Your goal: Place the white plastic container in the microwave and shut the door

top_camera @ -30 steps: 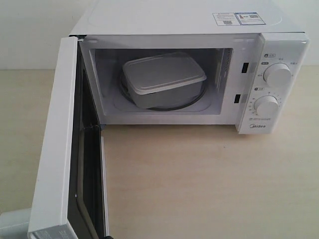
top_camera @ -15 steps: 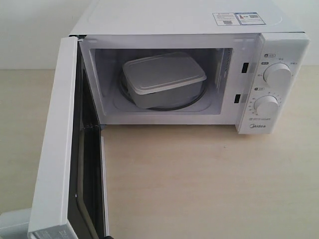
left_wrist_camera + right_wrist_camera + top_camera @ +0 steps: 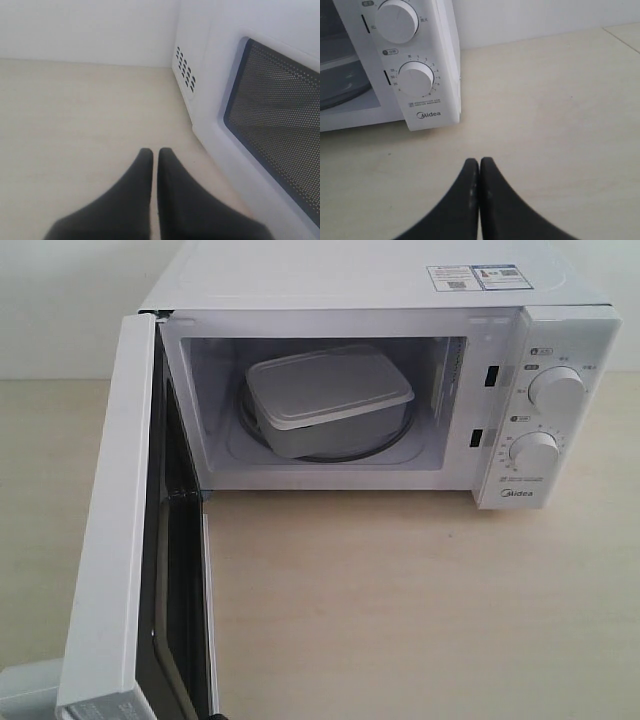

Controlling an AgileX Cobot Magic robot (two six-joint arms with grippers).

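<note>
We log the white plastic container (image 3: 328,395), lid on, sitting inside the microwave (image 3: 350,280) on its round turntable (image 3: 395,440). The door (image 3: 115,520) stands wide open, swung out to the left. Left hand (image 3: 155,152): fingers together, empty, over the pale surface (image 3: 400,600) near the door's outer face. Right hand (image 3: 479,164): fingers together, empty, in front of the dial panel (image 3: 442,55).

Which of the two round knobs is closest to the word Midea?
The lower knob. It sits right above the Midea name, while the other knob is higher up, nearer the top of the microwave.
</note>
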